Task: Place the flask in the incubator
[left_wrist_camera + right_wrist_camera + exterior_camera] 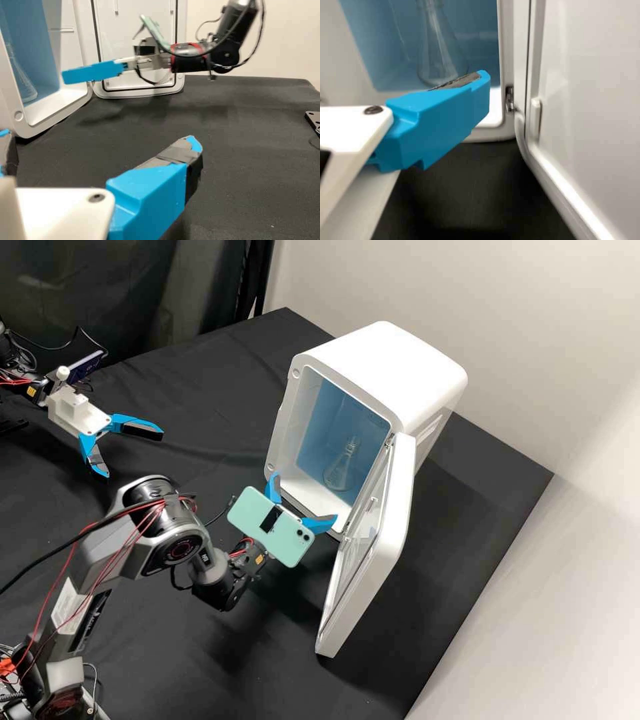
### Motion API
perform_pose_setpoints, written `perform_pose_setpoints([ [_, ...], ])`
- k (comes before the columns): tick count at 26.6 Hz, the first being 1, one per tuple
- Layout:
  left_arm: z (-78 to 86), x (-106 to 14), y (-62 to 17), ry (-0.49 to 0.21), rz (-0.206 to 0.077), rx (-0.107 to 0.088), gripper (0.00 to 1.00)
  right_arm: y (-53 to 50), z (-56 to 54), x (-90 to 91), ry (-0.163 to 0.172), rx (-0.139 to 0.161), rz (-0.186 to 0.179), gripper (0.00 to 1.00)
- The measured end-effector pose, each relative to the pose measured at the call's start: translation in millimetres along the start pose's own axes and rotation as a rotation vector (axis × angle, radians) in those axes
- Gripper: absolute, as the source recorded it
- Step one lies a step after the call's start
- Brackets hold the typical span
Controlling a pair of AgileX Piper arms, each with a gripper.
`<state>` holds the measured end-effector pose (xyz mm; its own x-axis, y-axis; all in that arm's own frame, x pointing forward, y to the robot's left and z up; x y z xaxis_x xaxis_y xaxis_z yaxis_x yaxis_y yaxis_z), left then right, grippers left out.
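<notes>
Black cloth covers the bench [200, 393], and nearest the camera the dark grey right arm [153, 533] reaches across it, a mint-green phone [270, 525] fixed on its wrist. The right gripper [306, 496] sits at the mouth of the white incubator [400, 373], its blue fingers spread wide with nothing between them. Just beside it the door [380, 540] stands swung out on its hinge. Farther in, the clear glass flask [340, 467] stands upright on the floor of the pale blue chamber, apart from the fingers. Well off to the left, the left gripper [133, 454] hangs above the cloth, its fingers parted and holding nothing.
</notes>
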<state>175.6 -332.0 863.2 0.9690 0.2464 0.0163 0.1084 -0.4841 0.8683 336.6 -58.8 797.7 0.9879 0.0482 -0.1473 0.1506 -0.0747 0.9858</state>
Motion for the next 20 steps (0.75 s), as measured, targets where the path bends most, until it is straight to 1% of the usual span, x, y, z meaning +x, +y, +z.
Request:
perform_pose_setpoints([
  [2, 0.0, 0.0, 0.0, 0.000, 0.000, 0.000, 1.00, 0.2, 0.1, -15.1, -0.016, 0.000, -0.015, 1.00],
  [5, 0.0, 0.0, 0.0, 0.000, 0.000, 0.000, 1.00, 4.0, -1.1, -35.4, -0.035, -0.003, -0.018, 1.00],
  [7, 0.4, -0.5, 0.0, 0.000, 0.000, 0.000, 1.00, 5.1, -2.1, -43.4, -0.036, -0.008, -0.025, 1.00],
  [10, 2.2, -3.1, -0.6, 0.002, 0.001, -0.001, 1.00, 3.9, -2.2, -49.9, -0.041, -0.010, -0.037, 1.00],
  [11, 3.5, -4.1, -0.4, 0.002, 0.003, 0.001, 1.00, 3.9, -2.2, -50.8, -0.040, -0.011, -0.040, 1.00],
  [13, 6.7, -6.0, -1.4, 0.008, 0.007, 0.023, 1.00, 3.6, -3.1, -51.0, -0.035, -0.014, -0.045, 1.00],
  [14, 9.1, -8.0, -1.9, 0.026, 0.015, 0.035, 1.00, 3.6, -3.6, -51.0, -0.032, -0.016, -0.047, 1.00],
  [15, 10.6, -10.1, -2.8, 0.043, 0.020, 0.037, 1.00, 3.7, -3.5, -51.0, -0.033, -0.016, -0.046, 1.00],
  [17, 10.9, -13.6, -1.6, 0.089, 0.044, 0.020, 1.00, 3.7, -3.8, -51.1, -0.031, -0.017, -0.047, 1.00],
  [18, 10.5, -14.9, -1.3, 0.104, 0.052, 0.014, 1.00, 3.7, -3.8, -51.1, -0.031, -0.017, -0.047, 1.00],
  [20, 9.8, -16.8, -1.3, 0.123, 0.059, -0.014, 1.00, 3.7, -3.8, -51.1, -0.031, -0.017, -0.047, 1.00],
])
